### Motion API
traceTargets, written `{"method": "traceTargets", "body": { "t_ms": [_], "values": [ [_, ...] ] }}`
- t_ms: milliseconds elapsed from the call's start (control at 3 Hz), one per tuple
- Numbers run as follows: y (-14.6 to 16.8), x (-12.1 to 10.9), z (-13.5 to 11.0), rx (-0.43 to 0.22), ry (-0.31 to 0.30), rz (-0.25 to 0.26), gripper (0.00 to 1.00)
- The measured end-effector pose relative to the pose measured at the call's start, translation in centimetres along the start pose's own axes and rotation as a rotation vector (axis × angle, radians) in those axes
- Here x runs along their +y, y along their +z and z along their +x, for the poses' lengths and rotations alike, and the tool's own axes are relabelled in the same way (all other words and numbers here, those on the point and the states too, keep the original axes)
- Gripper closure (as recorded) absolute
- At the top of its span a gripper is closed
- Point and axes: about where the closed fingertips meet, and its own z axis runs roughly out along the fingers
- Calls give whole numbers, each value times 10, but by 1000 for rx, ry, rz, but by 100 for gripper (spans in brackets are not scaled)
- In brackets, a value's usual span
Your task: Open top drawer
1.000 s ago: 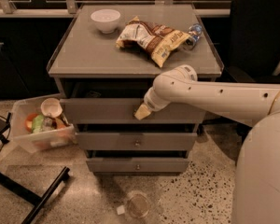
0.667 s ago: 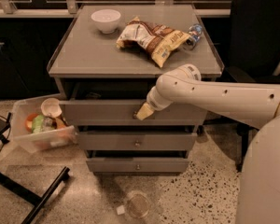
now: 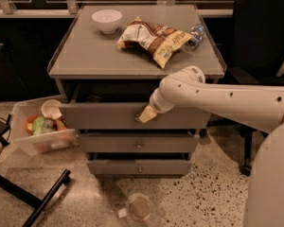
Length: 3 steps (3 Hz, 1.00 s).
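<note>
Desk top: plain grey. Top drawer front: same grey, no pattern. Tool: pale yellow, at mid drawer front, below desk's front edge. Arm: off-white w/ small dark dots. Bowl, back-left corner: white. Chip bag, nr back-right: brown, yellow & white print. Floor: beige, dark speckles. Bin, left of desk: clear, orange & green bits inside.

My gripper, at the front middle of the top drawer, is right by its knob; my arm runs off the right edge.
</note>
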Motion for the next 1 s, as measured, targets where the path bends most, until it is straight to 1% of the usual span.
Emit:
{"method": "traceTargets", "body": {
  "t_ms": [333,667,1000],
  "values": [
    [-3,-1,-2,0,0,0,100],
    [-4,3,5,-3,-11,-2,100],
    [-8,2,3,-3,-11,-2,100]
  ]
}}
